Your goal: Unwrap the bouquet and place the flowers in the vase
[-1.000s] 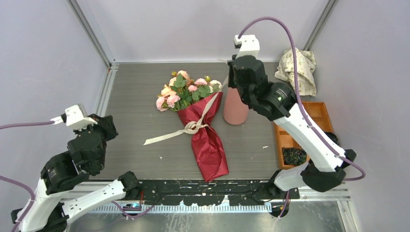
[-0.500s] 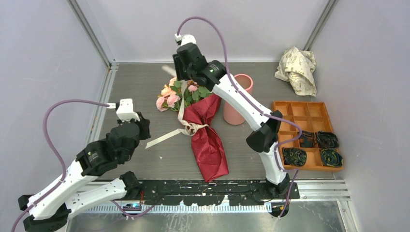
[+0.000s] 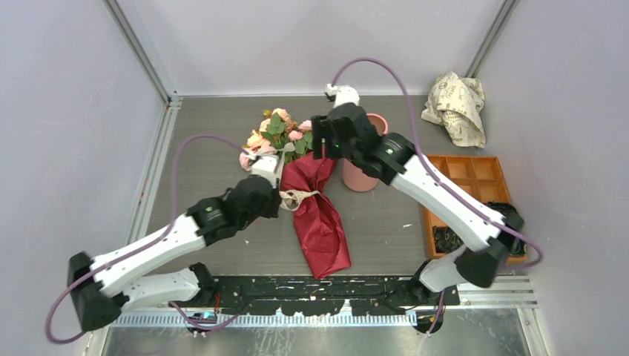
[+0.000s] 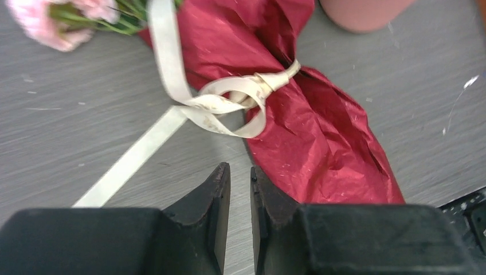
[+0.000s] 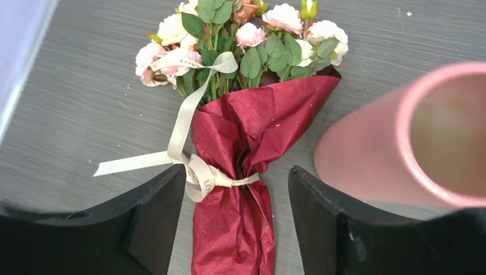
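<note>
Jaws of the left gripper [image 4: 239, 170] stand only a narrow slit apart, with nothing between them. In the left wrist view they fill the bottom middle of the frame, over bare table [image 4: 63, 132]. Their tips are still well above the ribbon [image 4: 172, 69] knot; they do not touch it.

The right gripper [image 5: 236, 172] has its jaws spread wide and also holds nothing. In the right wrist view its two fingers [image 5: 155, 217] stand at lower left and lower right, and the tied waist of the bouquet [image 5: 232, 235] shows in the gap between them, farther down.

In the top view the bouquet [image 3: 320, 219] lies flat at the centre of the frame, blooms toward the top and the red paper tail toward the bottom. The ribbon is tied round its waist. One end runs up over the flowers [image 5: 258, 40] and the other trails out to the left on the table. The flowers are in the paper, fanned out at upper centre.

The vase [image 3: 361, 176] stands upright just right of the bouquet's upper part, its rim partly hidden by the right arm. In the right wrist view it fills the right edge, mouth toward the camera.

Crumpled cream paper [image 3: 456, 104] lies at upper right. An orange tray [image 3: 475, 169] sits at the right edge, partly behind the arm.
</note>
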{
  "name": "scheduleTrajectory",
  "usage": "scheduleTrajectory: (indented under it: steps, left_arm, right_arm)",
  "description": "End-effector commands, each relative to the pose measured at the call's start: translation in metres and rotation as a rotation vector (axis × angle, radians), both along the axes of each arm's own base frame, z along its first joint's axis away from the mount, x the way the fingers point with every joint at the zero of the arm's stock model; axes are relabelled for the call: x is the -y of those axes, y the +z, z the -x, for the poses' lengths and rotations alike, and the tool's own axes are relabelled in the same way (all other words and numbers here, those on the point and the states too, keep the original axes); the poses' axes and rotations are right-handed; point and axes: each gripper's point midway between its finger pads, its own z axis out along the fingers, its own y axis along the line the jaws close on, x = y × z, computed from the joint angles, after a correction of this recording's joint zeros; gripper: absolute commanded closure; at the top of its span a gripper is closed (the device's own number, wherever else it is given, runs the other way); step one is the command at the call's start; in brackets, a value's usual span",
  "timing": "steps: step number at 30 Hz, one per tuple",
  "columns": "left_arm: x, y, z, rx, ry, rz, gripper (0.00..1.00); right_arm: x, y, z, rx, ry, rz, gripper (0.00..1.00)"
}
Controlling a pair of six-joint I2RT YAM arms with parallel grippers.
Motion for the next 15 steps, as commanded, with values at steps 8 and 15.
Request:
scheduleTrajectory:
  steps: [8,15]
  left_arm:
    - [0.086,-0.064,-0.04,-0.101,-0.096,-0.042,0.71]
    - [0.098,-0.096,-0.058,-0.137,-0.057,-0.118,0.67]
  right_arm:
    - [0.046,-0.013,0.047,-0.024,-0.072,-0.124,0.3]
    - [0.036,-0.068,0.059,-0.149,-0.047,-0.117,0.38]
